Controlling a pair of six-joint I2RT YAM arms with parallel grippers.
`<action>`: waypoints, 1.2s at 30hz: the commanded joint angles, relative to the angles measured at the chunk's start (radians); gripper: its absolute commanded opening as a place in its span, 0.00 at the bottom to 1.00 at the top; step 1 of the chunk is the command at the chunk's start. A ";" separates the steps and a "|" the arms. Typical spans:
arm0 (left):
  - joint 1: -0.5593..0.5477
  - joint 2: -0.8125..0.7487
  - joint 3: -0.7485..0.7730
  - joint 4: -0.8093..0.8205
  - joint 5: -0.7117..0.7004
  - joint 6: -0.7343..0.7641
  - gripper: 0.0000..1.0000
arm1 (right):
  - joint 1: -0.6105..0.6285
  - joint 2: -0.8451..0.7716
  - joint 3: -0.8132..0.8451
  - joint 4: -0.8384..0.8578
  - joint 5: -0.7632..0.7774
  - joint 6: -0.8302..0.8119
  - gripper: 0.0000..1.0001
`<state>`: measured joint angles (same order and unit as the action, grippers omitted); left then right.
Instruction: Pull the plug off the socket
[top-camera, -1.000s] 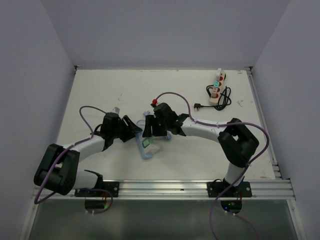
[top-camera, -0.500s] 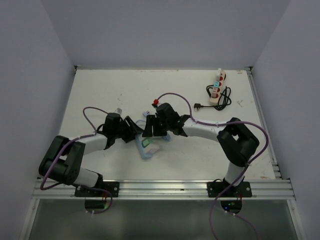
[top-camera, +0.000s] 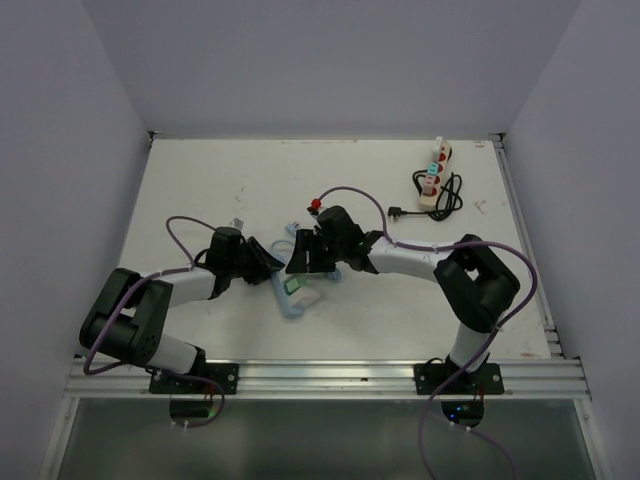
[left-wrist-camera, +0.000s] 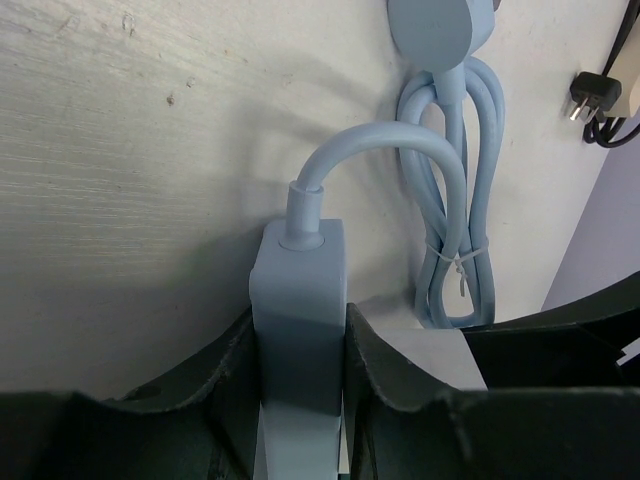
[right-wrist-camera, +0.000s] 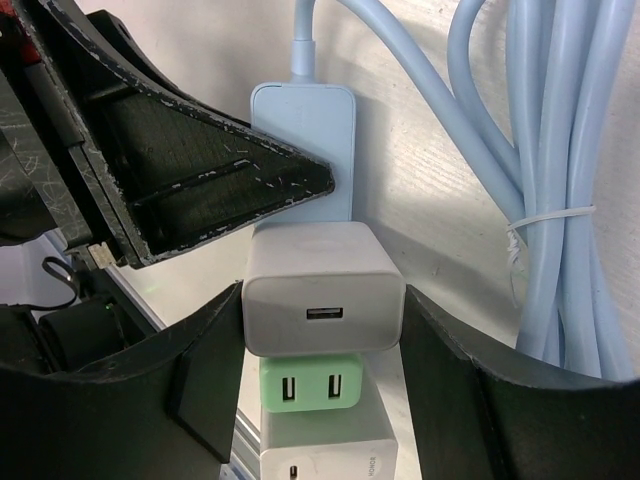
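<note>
Right jaws: drawn in on the white plug (right-wrist-camera: 322, 290), one finger flat against each of its sides, nothing else held
Left jaws: clamped across the cable end of the pale blue socket (left-wrist-camera: 297, 270), a finger on each flank, pinning it
Plug from right jaws: directly between them, the first in the row; a green adapter (right-wrist-camera: 308, 385) and another white block sit behind it, toward the wrist
Between the arms: a left finger tip lies just beside the white plug, at the socket's cable end
Socket's long axis: runs roughly from the far edge toward the near edge, about mid-tabletop (top-camera: 200, 180), slightly toward the left edge
Nearer arm: the right one has the plug; the left acts as anchor
Pull direction: probably straight off the socket's face, away from the tabletop and across the long axis
Risk: a tilted pull could bind the pins or drag the socket along
Elsewhere: a white power strip (top-camera: 435, 175) lies at the far right corner, well apart
</note>
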<state>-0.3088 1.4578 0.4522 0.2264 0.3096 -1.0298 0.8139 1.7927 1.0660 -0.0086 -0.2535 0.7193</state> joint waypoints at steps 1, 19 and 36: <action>-0.006 -0.008 -0.018 -0.005 -0.024 0.008 0.00 | -0.007 -0.027 -0.032 0.002 -0.010 -0.009 0.00; -0.006 -0.056 -0.001 -0.219 -0.248 0.119 0.00 | -0.102 -0.138 -0.038 -0.036 -0.047 -0.011 0.00; -0.006 -0.045 0.019 -0.351 -0.377 0.140 0.00 | -0.176 -0.200 -0.078 -0.053 -0.073 -0.035 0.00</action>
<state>-0.3622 1.3895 0.5022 0.1204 0.2203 -1.0069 0.7319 1.7103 0.9958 0.0032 -0.3649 0.7204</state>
